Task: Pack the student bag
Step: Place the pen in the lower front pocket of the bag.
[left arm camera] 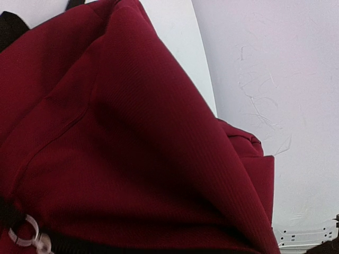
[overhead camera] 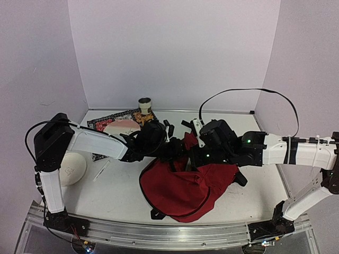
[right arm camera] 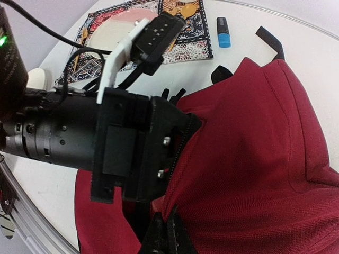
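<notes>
Right gripper (right arm camera: pixel 161 235) clenched, apparently pinching a fold of the student bag (overhead camera: pixel 185 188). Left gripper (overhead camera: pixel 172 150) pressed close against the same red fabric, jaws not readable. Bag slumped mid-worktop (overhead camera: pixel 122 196), toward the near edge.

Likely step: opening the mouth. Hold the right pinch firm and lifted, spread slowly, avoid snagging straps or zipper.

Waiting outside the bag:
- patterned mat (overhead camera: pixel 108 121) at the far left corner
- pale round object (overhead camera: pixel 71 168) by the left edge
- cup (overhead camera: pixel 145 105) against the far edge
- white pen (overhead camera: pixel 101 171) left of the bag
- small blue item (right arm camera: pixel 223 33) just beside the mat
</notes>
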`<state>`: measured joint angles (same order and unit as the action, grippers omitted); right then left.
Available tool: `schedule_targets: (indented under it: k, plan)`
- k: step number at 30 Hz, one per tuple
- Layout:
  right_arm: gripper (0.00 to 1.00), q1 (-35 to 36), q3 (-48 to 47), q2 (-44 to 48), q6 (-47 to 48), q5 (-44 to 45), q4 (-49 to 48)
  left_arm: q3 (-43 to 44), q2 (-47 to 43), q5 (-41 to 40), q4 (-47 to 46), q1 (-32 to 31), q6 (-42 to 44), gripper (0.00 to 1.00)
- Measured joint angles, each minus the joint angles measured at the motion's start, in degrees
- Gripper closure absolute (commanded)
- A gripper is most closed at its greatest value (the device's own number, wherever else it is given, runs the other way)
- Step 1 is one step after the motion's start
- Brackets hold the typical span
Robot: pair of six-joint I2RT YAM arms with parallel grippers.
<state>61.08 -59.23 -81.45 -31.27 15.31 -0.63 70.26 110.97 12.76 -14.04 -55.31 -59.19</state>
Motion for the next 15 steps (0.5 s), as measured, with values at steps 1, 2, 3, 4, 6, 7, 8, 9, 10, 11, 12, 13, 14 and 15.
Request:
schedule_targets:
  k: [1,2,3,4,6,7,8,9,10,11,12,13,14,15]
  plan:
    - [1.0,0.0,0.15,0.19,0.01,0.03,-0.07,-0.97,-1.02,-0.21,0.02,0.0,0.41,0.58]
    - [1.0,0.0,0.33,0.37,0.02,0.05,-0.16,-2.15,-2.24,-0.57,0.0,0.0,0.76,0.56]
    - [1.0,0.0,0.45,0.53,0.02,0.06,-0.28,-3.14,-3.41,-0.87,0.03,0.0,0.96,0.55]
    - [1.0,0.01,0.56,0.64,0.02,0.07,-0.3,-4.02,-4.72,-1.1,0.31,0.0,1.38,0.54]
    - [1.0,0.02,0.69,0.74,0.02,0.08,-0.34,-5.16,-7.08,-1.83,1.01,0.0,2.45,0.53]
    - [1.0,0.04,0.71,0.77,0.02,0.08,-0.41,-5.16,-8.22,-2.6,2.35,0.0,3.13,0.53]
    - [1.0,0.04,0.76,0.79,0.02,0.1,-0.5,-5.16,-9.43,-3.53,3.73,0.0,3.97,0.52]
    - [1.0,0.04,0.8,0.79,0.02,0.11,-0.61,-5.16,-10.75,-4.58,5.45,0.0,5.1,0.52]
    - [1.0,0.04,0.82,0.79,0.02,0.11,-0.67,-5.16,-11.92,-5.72,7.16,0.0,6.02,0.51]
    - [1.0,0.06,0.86,0.79,0.02,0.11,-0.71,-5.16,-12.95,-6.88,8.66,-0.02,6.94,0.51]
    - [1.0,0.08,0.89,0.79,0.02,0.11,-0.7,-5.16,-14.04,-8.16,10.55,-0.02,8.01,0.5]
    - [1.0,0.09,0.9,0.79,0.02,0.11,-0.69,-5.13,-15.02,-9.48,12.61,-0.01,9.07,0.49]
    - [1.0,0.09,0.9,0.79,0.02,0.11,-0.69,-5.05,-15.82,-10.84,14.76,0.0,10.1,0.49]
    - [1.0,0.09,0.9,0.79,0.02,0.11,-0.69,-4.88,-16.27,-12.11,17.01,0.01,11.1,0.48]
